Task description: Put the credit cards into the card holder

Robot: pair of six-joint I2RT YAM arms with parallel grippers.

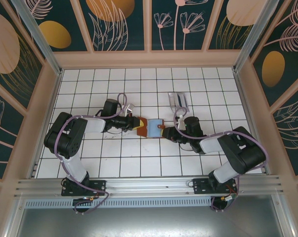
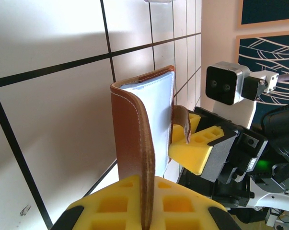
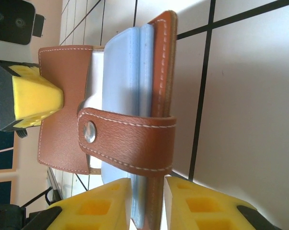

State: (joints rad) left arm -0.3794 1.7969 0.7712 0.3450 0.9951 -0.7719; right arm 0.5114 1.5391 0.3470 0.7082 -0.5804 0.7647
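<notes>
The card holder (image 1: 148, 127), reddish-brown with pale blue pockets inside, lies spread open at mid-table between both grippers. My left gripper (image 1: 134, 122) is shut on its brown cover; in the left wrist view the yellow pads (image 2: 120, 203) clamp the leather edge of the card holder (image 2: 134, 124). My right gripper (image 1: 164, 131) is at the opposite side, its jaws (image 3: 148, 184) part open around the blue pockets and brown cover of the card holder (image 3: 130, 139), just below the snap tab. The credit cards (image 1: 178, 101), pale silver-grey with a dark stripe, lie flat on the tiles behind the right gripper.
The white tiled floor (image 1: 139, 84) is walled by wooden panels on three sides. A metal rail (image 1: 149, 185) runs along the near edge by the arm bases. The two arms reach inward and almost meet at the holder.
</notes>
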